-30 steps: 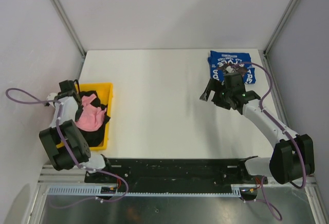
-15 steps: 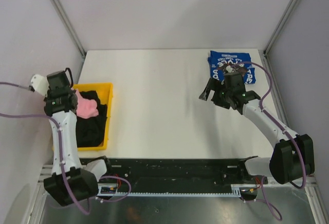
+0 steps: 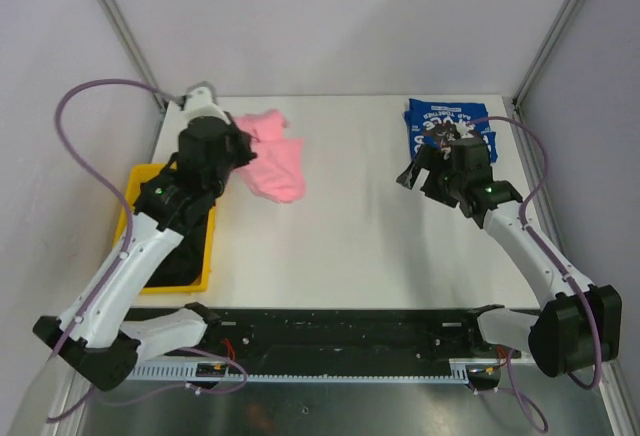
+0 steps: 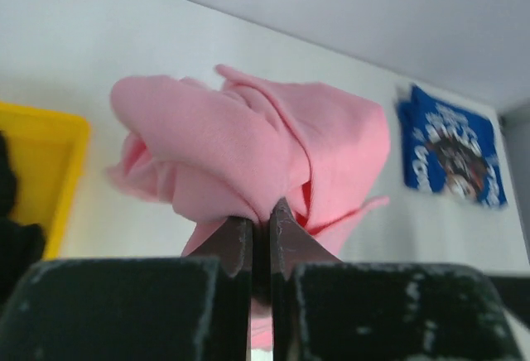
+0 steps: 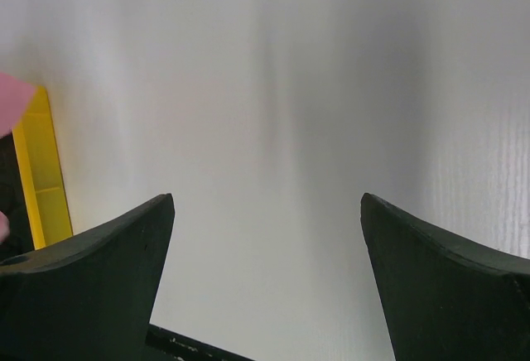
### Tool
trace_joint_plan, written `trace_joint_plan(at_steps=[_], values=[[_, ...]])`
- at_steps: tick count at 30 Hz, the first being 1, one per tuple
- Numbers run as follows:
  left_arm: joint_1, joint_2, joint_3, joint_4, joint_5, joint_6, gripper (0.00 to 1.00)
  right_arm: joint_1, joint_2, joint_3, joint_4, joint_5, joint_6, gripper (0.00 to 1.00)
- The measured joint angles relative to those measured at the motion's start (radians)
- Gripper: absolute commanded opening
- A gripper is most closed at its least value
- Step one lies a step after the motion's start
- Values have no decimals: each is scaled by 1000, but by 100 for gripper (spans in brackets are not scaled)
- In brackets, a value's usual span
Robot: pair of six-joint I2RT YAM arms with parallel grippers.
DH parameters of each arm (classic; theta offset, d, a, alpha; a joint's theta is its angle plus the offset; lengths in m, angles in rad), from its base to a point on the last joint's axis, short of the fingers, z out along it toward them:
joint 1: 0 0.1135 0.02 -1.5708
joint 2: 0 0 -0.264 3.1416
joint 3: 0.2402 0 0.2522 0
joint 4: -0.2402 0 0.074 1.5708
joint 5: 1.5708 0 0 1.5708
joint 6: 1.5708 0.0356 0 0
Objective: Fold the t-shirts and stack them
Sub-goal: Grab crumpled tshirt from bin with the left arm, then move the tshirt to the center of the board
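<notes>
Near the far-left corner of the white table (image 3: 350, 246) — left fingers (image 4: 236, 241) pinch the crumpled pink cloth t-shirt (image 3: 270, 161); right fingers (image 5: 99, 278) spread apart, empty.

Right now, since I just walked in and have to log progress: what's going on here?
The left gripper is shut on the pink t-shirt, holding it bunched up over the far-left part of the table, beside the yellow bin. Black t-shirts lie in that bin. The blue t-shirt lies folded at the far-right corner. The right gripper is open and empty, near the blue one.
</notes>
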Motion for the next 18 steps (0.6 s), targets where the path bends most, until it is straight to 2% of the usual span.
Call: trace_joint_plan(at_steps=[3, 4, 5, 6, 8, 10, 11, 14, 18], values=[[-107, 31, 0, 13, 21, 4, 0, -14, -30, 0, -1, 18, 0, 99], [-130, 43, -2, 17, 37, 3, 4, -18, -38, 0, -1, 25, 0, 99], [-146, 53, -11, 27, 57, 1, 16, -19, -44, 0, -2, 31, 1, 99], [-153, 64, -26, 39, 82, 0, 35, -21, -48, 0, -5, 40, 1, 99], [-156, 92, -61, 58, 133, -1, 60, -22, -50, 0, -13, 53, 1, 99], [-156, 139, -96, 74, 193, 6, 77, -15, -50, 0, -23, 68, 1, 99], [-156, 173, -119, 86, 228, 5, 82, -7, -50, 0, -29, 76, 1, 99], [-156, 240, -192, 91, 297, 13, 89, 42, -47, 0, -33, 108, 1, 99], [-129, 229, -270, 74, 360, 17, 87, 162, -34, -4, -29, 151, 5, 95]])
